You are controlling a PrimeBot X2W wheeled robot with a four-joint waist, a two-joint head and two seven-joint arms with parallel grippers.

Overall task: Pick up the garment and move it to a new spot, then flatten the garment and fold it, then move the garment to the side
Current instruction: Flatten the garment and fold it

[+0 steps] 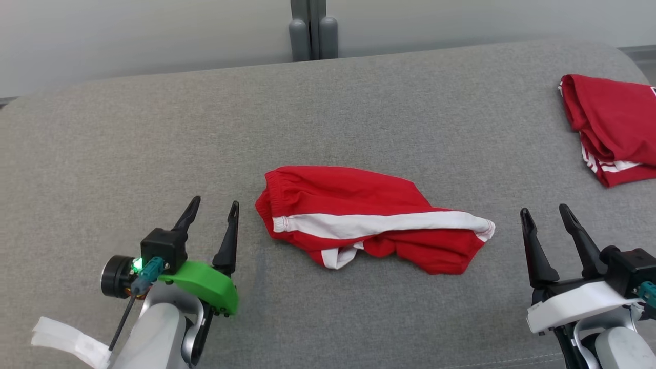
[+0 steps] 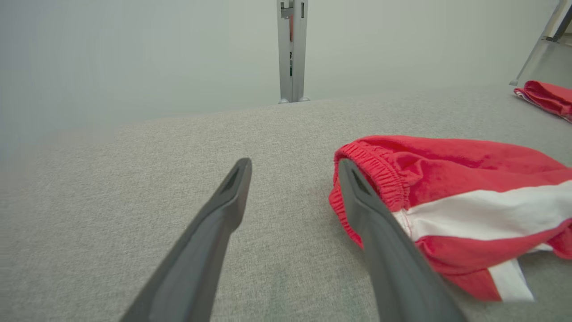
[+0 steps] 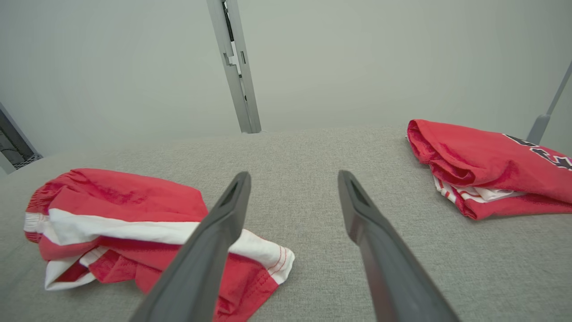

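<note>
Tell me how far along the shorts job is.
Looks done: one red folded garment lies aside, far right. In hand: nothing; left gripper and right gripper stand open, flanking the rumpled red white-striped shorts. Left: flatten, fold, move aside.

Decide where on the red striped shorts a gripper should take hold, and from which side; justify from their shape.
Take the gathered waistband of the red shorts, coming in from the robot's left with the open left gripper. That bunched edge is thick, stands proud of the grey surface and faces that gripper, so it probably offers the firmest pinch.
</note>
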